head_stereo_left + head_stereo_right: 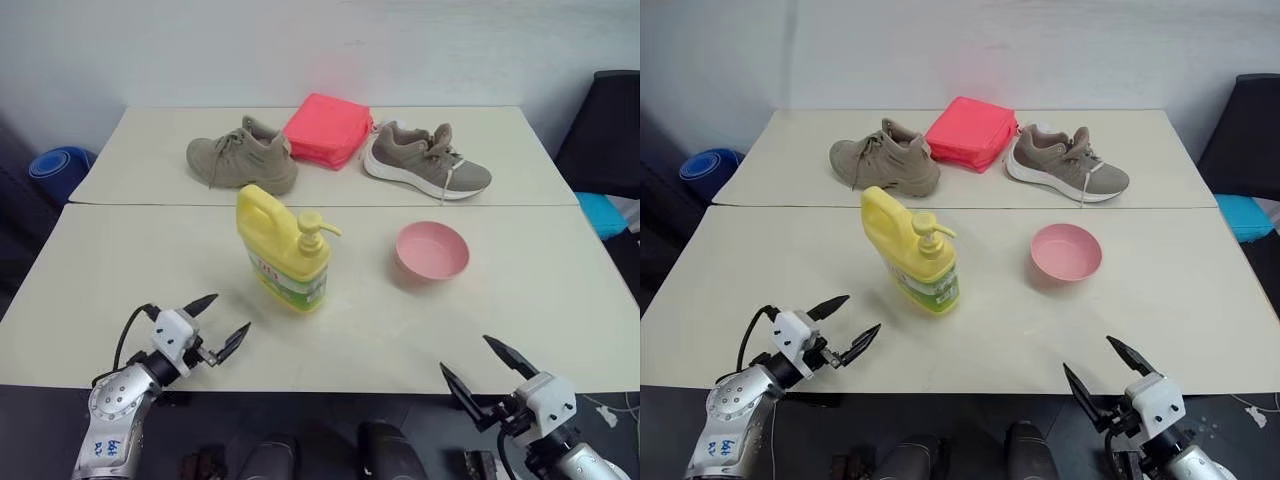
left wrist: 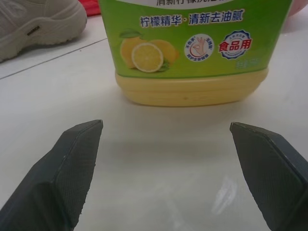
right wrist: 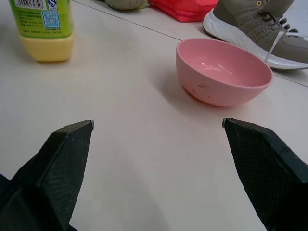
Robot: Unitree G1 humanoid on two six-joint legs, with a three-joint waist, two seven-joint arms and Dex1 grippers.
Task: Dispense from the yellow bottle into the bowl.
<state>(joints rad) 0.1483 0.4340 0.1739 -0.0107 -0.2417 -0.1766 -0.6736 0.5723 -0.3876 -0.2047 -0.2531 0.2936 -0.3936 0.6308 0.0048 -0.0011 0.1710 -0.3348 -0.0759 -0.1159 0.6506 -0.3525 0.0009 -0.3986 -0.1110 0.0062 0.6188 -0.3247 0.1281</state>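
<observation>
On the far table (image 1: 150, 135), a red-pink square pouch (image 1: 328, 130) lies between two tan sneakers (image 1: 243, 158), touching the right one (image 1: 427, 160).

Glossy plastic yellow bottle (image 1: 284, 250) and smooth pink bowl (image 1: 432, 251) stand on a matt table (image 1: 540, 300).

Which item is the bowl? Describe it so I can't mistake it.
On the near table, right of the upright yellow bottle, sits the bowl. It is small, round, pink and open-topped, unlike the flat red-pink pouch lying between the shoes on the far table.

Upright yellow bottle (image 1: 284, 249) beside pink bowl (image 1: 432, 251)
</observation>
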